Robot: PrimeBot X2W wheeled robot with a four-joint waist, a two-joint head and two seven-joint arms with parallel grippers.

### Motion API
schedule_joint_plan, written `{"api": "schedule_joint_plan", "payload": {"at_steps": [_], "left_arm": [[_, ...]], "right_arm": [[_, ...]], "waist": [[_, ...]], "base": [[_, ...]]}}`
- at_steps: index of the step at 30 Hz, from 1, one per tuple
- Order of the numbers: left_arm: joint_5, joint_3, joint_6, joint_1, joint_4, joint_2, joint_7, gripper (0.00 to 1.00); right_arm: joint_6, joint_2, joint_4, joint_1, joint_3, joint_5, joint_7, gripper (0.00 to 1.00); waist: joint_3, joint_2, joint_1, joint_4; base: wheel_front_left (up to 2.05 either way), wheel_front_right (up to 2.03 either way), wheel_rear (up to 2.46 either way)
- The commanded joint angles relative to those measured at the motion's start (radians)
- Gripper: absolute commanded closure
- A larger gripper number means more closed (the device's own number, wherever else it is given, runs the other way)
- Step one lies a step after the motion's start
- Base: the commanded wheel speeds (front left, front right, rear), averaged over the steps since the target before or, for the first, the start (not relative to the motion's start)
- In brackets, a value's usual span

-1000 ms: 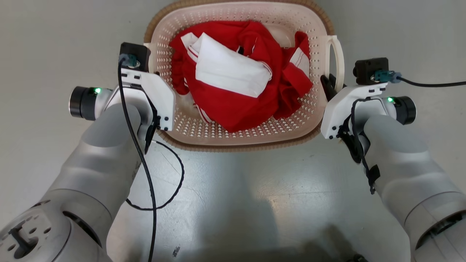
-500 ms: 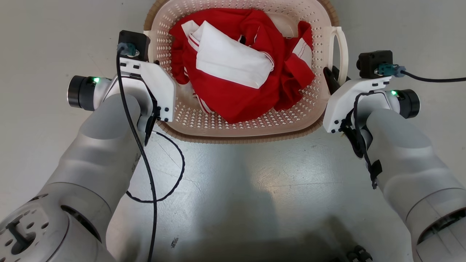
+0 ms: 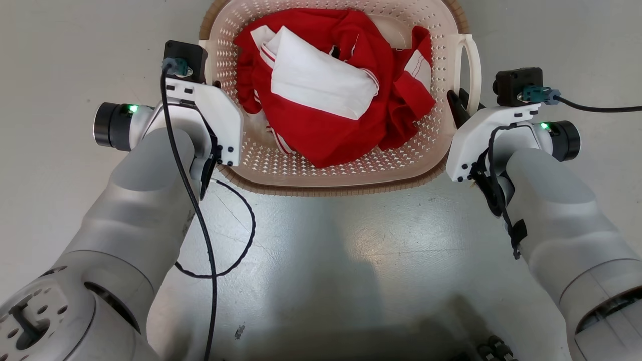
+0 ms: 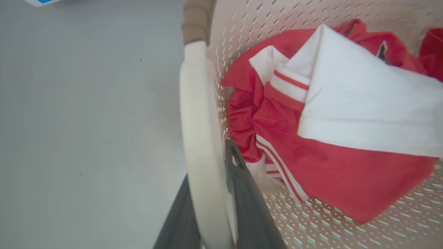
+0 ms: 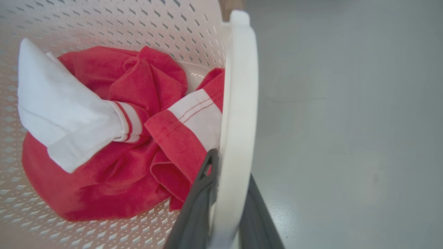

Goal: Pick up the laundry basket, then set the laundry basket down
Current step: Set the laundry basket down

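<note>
The cream perforated laundry basket [image 3: 346, 169] with a brown rim sits between my two arms in the head view, holding red and white clothes [image 3: 331, 100]. In the left wrist view my left gripper [image 4: 211, 162] is shut on the basket's white left handle [image 4: 197, 114], one dark finger on each side of it. In the right wrist view my right gripper [image 5: 230, 169] is likewise shut on the right handle [image 5: 240, 103]. My right gripper's fingers [image 3: 457, 106] also show at that handle [image 3: 474, 70]. I cannot tell whether the basket is off the floor.
Smooth grey floor [image 3: 351, 260] lies all around the basket. A loose loop of black cable [image 3: 246, 245] hangs below my left wrist. Small dark parts [image 3: 494, 347] show at the bottom edge. A blue and white corner [image 4: 38, 1] lies on the floor beyond the left handle.
The whole head view has shifted up slightly, floor marks included, so the camera moved. The basket looks a touch larger. Both grippers keep their hold on the handles.
</note>
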Motion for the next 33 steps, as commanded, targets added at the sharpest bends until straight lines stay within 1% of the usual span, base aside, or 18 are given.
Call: {"api": "schedule_joint_plan", "payload": {"at_steps": [1, 8, 9, 10, 11, 12, 18, 33], "left_arm": [[0.0, 0.008, 0.007, -0.027, -0.002, 0.016, -0.016, 1.0], [-0.006, 0.01, 0.009, -0.03, -0.002, 0.013, -0.019, 1.0], [-0.012, 0.016, 0.013, -0.03, -0.002, 0.013, -0.023, 0.92], [-0.013, 0.018, 0.018, -0.031, -0.002, 0.012, -0.028, 0.57], [-0.014, 0.018, 0.021, -0.03, -0.002, 0.011, -0.029, 0.16], [-0.017, 0.02, 0.023, -0.028, -0.002, 0.009, -0.025, 0.0], [-0.026, 0.023, 0.032, -0.02, -0.002, 0.003, -0.018, 0.0], [-0.034, 0.023, 0.034, -0.015, -0.002, 0.003, -0.021, 0.0]], "right_arm": [[0.007, 0.017, -0.01, 0.031, 0.006, -0.023, -0.003, 1.0], [0.007, 0.018, -0.01, 0.033, -0.024, -0.045, 0.002, 1.0], [0.007, 0.018, -0.01, 0.032, -0.031, -0.047, 0.002, 0.87], [0.007, 0.015, -0.01, 0.032, -0.039, -0.052, -0.001, 0.64], [0.007, 0.013, -0.01, 0.031, -0.047, -0.058, -0.005, 0.28], [0.007, 0.011, -0.01, 0.031, -0.054, -0.063, -0.009, 0.0], [0.007, 0.01, -0.01, 0.031, -0.094, -0.102, -0.017, 0.0], [0.007, 0.018, -0.01, 0.041, -0.176, -0.181, -0.014, 0.0]], "waist": [[0.001, 0.0, 0.0, 0.0], [0.006, 0.0, 0.0, 0.0], [0.008, 0.0, 0.0, 0.0], [0.009, 0.0, 0.0, -0.001], [0.011, 0.0, 0.0, 0.0], [0.012, 0.0, 0.0, 0.0], [0.017, 0.0, 0.0, 0.001], [-0.002, 0.0, 0.0, 0.002]], "base": [[0.0, 0.0, 0.0], [0.0, 0.0, 0.0], [0.0, 0.0, 0.0], [0.0, 0.0, 0.0], [0.0, 0.0, 0.0], [0.0, 0.0, 0.0], [0.0, 0.0, 0.0], [0.0, 0.0, 0.0]]}}
